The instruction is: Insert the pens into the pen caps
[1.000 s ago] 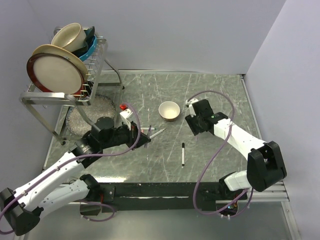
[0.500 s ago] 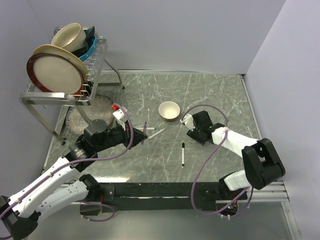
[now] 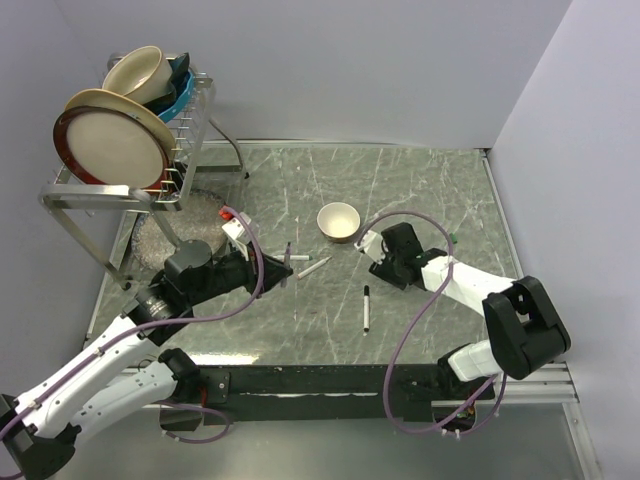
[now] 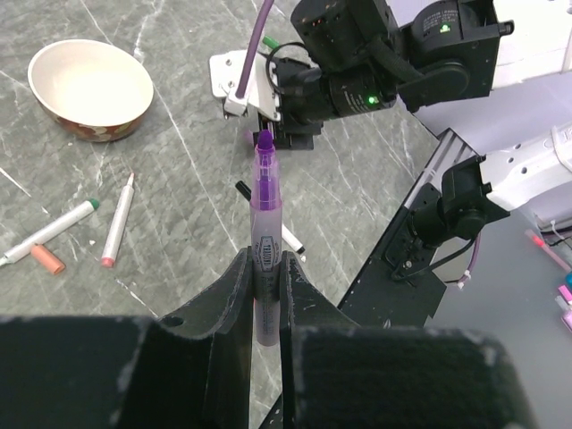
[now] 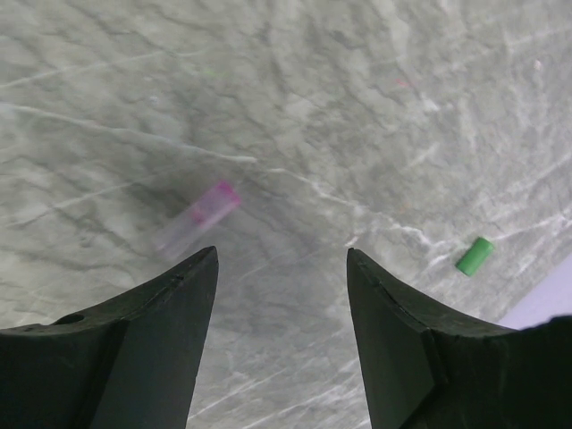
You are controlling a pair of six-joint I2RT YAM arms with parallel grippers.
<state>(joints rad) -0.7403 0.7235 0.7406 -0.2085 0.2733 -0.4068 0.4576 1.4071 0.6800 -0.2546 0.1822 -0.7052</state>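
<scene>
My left gripper (image 4: 264, 261) is shut on a purple marker pen (image 4: 265, 210), which stands up out of the jaws with its purple tip bare; in the top view this gripper (image 3: 279, 270) hovers left of centre. On the table lie a green-ended pen (image 4: 50, 232), a red-tipped pen (image 4: 118, 220), a reddish cap (image 4: 47, 259) and a black pen (image 3: 366, 307). My right gripper (image 5: 281, 259) is open, low over the table. A pale purple cap (image 5: 197, 214) lies just beyond its left finger and a green cap (image 5: 475, 256) lies off to its right.
A small cream bowl (image 3: 338, 221) sits between the two grippers at mid-table. A dish rack (image 3: 125, 140) with plates and bowls stands at the back left over a round mat (image 3: 160, 235). The dark front rail (image 3: 320, 380) borders the near edge.
The left gripper has stayed nearly still with the purple pen in it. The right gripper has turned and come down beside the bowl to just over the table.
</scene>
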